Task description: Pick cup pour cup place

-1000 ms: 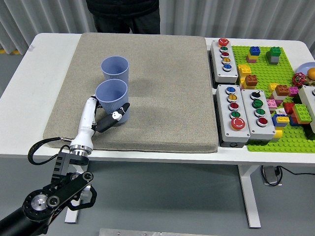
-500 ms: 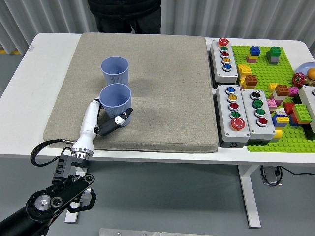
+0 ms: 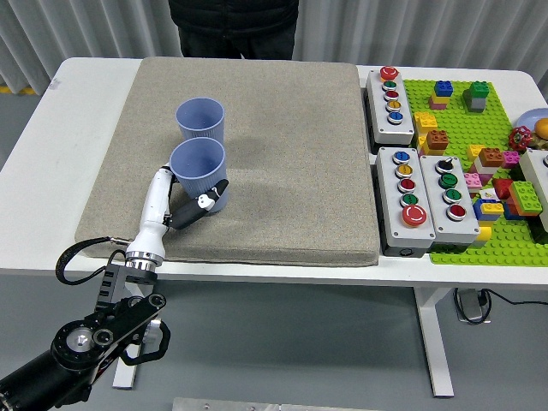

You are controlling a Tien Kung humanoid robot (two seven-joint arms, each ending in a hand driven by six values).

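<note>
Being gripped by the left hand [image 3: 184,205], the near cup [image 3: 198,171] is held upright on the grey mat [image 3: 282,154], just before the second cup [image 3: 200,124]; no writing is legible.

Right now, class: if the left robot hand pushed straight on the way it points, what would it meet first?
Beyond the near cup that the left robot hand grips, probably the far cup, though depth is unclear.
</note>
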